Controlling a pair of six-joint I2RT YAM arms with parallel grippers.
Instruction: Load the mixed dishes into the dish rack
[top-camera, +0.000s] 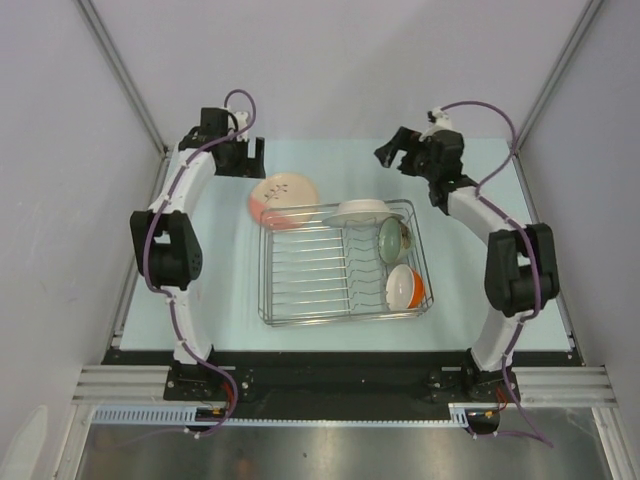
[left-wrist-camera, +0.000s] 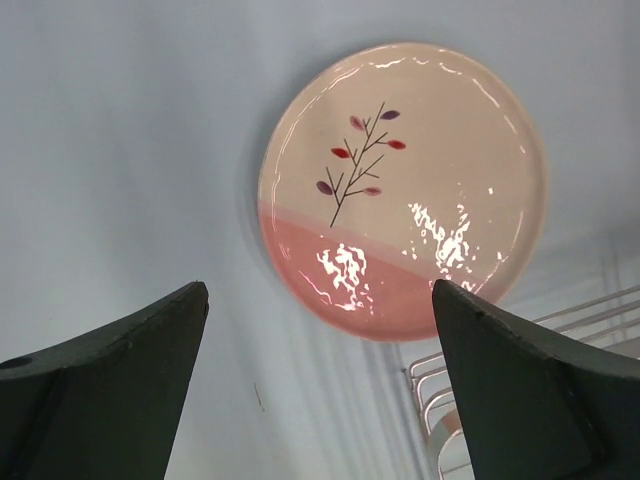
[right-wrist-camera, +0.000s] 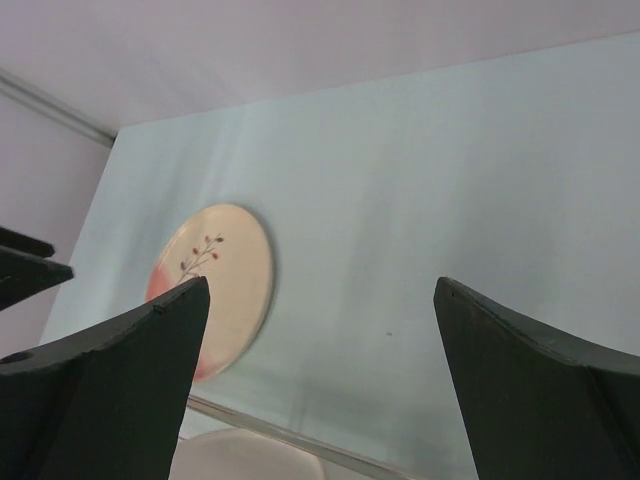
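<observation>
The cream plate (top-camera: 283, 198) with a pink segment and twig motif lies flat on the table just behind the chrome dish rack's (top-camera: 300, 318) back left corner; it also shows in the left wrist view (left-wrist-camera: 405, 190) and the right wrist view (right-wrist-camera: 215, 285). In the rack stand the white grey-rimmed bowl (top-camera: 362, 212), the small green glass bowl (top-camera: 390, 240) and the orange-outside bowl (top-camera: 405, 287). My left gripper (top-camera: 247, 158) is open and empty, behind and left of the plate. My right gripper (top-camera: 397, 155) is open and empty, behind the rack. The tumbler and mug are out of view.
The rack's left half holds only bare tines (top-camera: 305, 270). Grey enclosure walls stand close behind and beside the pale table (top-camera: 330, 165). The rack's wire corner shows in the left wrist view (left-wrist-camera: 440, 385).
</observation>
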